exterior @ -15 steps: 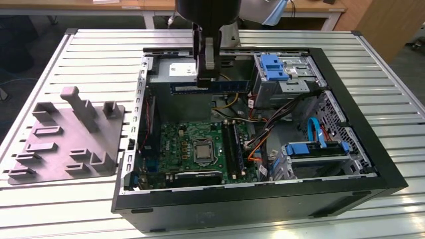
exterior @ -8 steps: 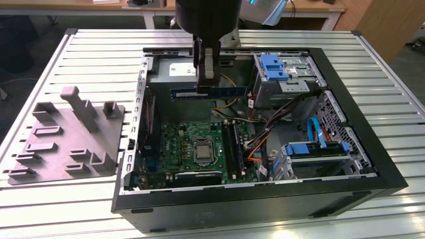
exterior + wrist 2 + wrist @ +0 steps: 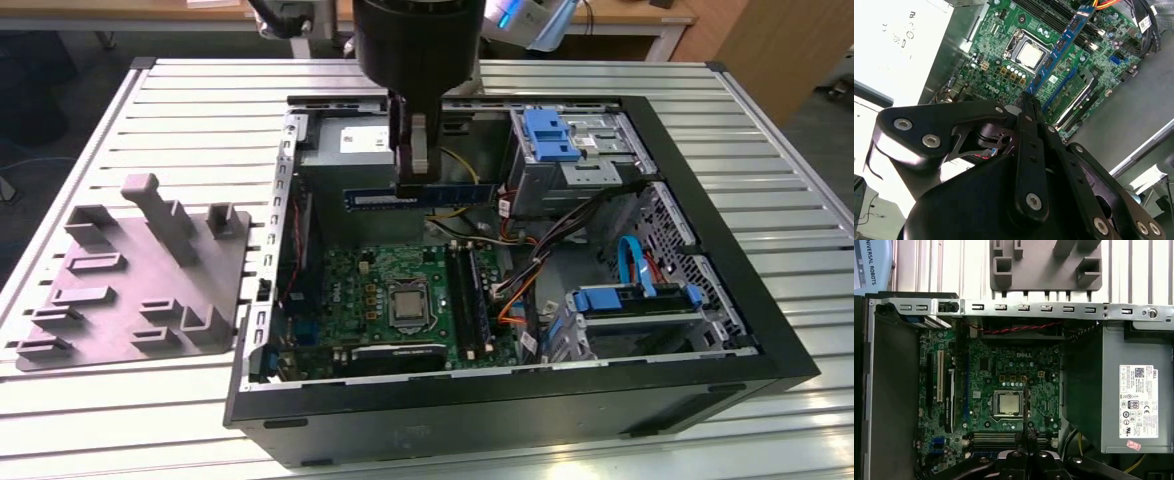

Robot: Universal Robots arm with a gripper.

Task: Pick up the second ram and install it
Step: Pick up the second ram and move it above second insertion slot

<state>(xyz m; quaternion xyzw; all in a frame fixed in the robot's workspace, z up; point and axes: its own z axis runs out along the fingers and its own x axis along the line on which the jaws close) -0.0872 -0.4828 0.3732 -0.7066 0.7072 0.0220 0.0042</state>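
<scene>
Black two-finger gripper (image 3: 422,178) clenched on the second ram (image 3: 414,197) — a long, thin dark-blue memory stick, held level in the air above the green motherboard (image 3: 387,290) in the open black computer case (image 3: 761,340). Install step in hand; seating it likely calls for squaring up over a free black socket strip (image 3: 470,290) — then a straight push.

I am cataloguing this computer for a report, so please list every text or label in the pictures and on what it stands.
Power supply's white label: a brand word, symbols and fine lines, too small to quote.
Pink sticker next to it: unreadable.
Motherboard: one white brand word; other markings too small.
Sheet outside the case: a maker's name in capitals.
The second ram in the gripper: nothing legible.
</scene>
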